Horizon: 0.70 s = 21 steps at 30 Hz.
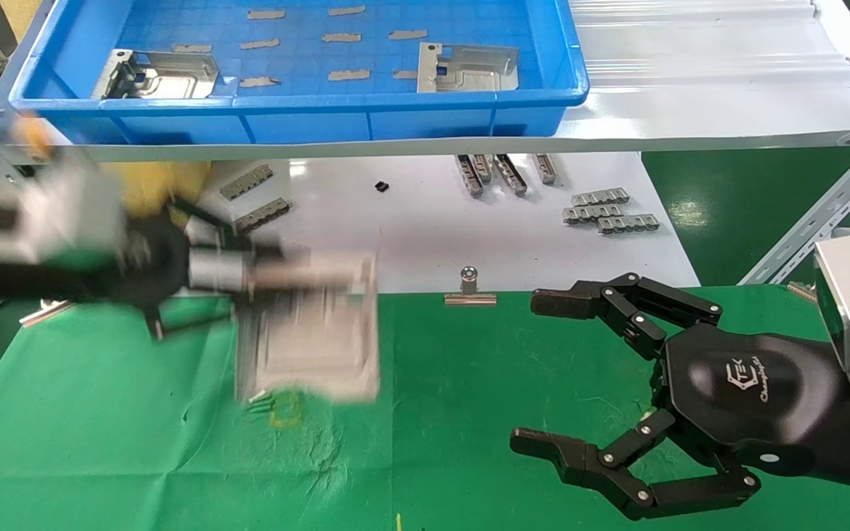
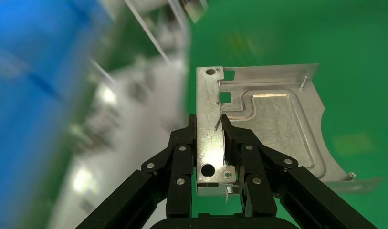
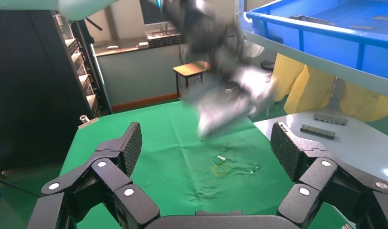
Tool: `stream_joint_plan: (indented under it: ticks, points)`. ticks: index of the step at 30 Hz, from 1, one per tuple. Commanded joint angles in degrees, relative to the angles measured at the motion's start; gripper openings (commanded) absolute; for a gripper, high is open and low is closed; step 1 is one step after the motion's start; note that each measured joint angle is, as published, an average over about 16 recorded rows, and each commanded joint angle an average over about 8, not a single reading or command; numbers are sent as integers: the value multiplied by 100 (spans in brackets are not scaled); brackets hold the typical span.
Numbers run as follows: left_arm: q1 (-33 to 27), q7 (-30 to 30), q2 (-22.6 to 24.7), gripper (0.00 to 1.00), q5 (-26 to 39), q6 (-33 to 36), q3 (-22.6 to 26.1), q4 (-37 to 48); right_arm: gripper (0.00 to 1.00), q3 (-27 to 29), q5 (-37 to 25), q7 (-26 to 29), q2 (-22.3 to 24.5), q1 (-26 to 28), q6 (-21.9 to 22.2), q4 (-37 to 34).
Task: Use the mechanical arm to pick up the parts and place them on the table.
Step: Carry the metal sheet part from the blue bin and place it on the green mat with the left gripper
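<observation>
My left gripper (image 1: 248, 274) is shut on the flange of a silvery stamped metal part (image 1: 318, 328) and holds it above the green table (image 1: 115, 442). In the left wrist view the fingers (image 2: 232, 143) pinch the part (image 2: 273, 119) by its edge strip. Two more parts lie in the blue tray: one at its left (image 1: 159, 74), one at its right (image 1: 469, 68). My right gripper (image 1: 543, 376) is open and empty over the table's right side. In the right wrist view its pads (image 3: 130, 145) stand wide apart, and the held part (image 3: 225, 102) shows beyond them.
The blue tray (image 1: 395, 122) stands on a raised shelf at the back, with small grey strips in it. A glossy white board (image 1: 432, 228) below holds notched strips (image 1: 609, 210) and clips. A silver binder clip (image 1: 470, 287) sits at the cloth's edge.
</observation>
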Motion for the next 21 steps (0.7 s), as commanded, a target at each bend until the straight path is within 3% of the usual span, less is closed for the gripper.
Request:
stream_joint_plan:
  ticks: [1, 5, 12, 16, 20, 21]
  points:
    - [95, 252, -69, 0, 253, -53, 327, -130, 100, 0, 0, 0, 0, 0, 0, 0]
    - [164, 864, 144, 0, 599, -65, 648, 346, 100, 0, 0, 0, 0, 0, 0, 0]
    - [373, 1635, 481, 1, 471, -81, 783, 1347, 100, 0, 0, 0, 0, 0, 0, 0]
    - [398, 1905, 608, 27, 331, -109, 754, 1869, 100, 0, 0, 0, 0, 0, 0, 0]
    - [363, 2110, 688, 74, 302, -142, 762, 2269, 100, 0, 0, 0, 0, 0, 0, 0]
    - [353, 2152, 709, 81, 310, -157, 771, 2358, 100, 0, 0, 0, 0, 0, 0, 0]
